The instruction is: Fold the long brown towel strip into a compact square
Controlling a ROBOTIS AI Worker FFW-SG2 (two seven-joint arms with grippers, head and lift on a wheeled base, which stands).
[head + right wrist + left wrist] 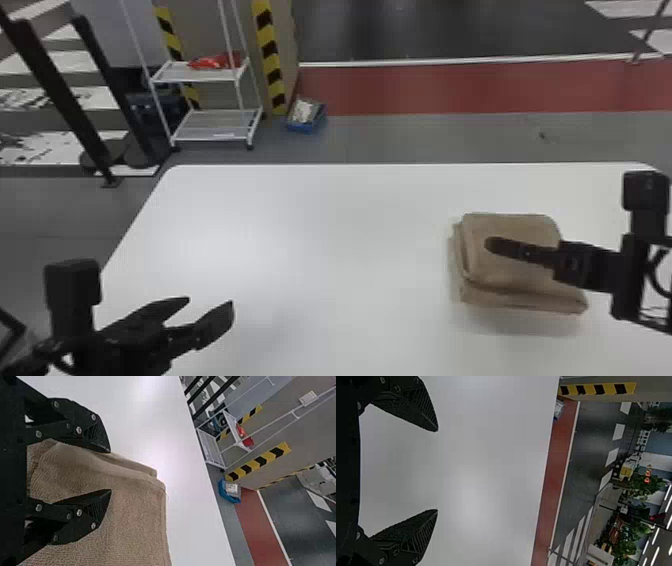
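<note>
A white table (325,240) is bearing the folded brown towel (515,275), the right gripper (493,244) hanging spread over it, the left gripper (210,301) gaping to its left.

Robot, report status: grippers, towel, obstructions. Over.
Left gripper open, empty, above table. Right gripper open over towel, contact unclear. Towel folded into squarish stack, lower layers jutting out. Possible obstruction: right gripper itself, overhanging stack.

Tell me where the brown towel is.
In the head view, the brown towel lies folded toward the right of the white table, beneath the right hand.
</note>
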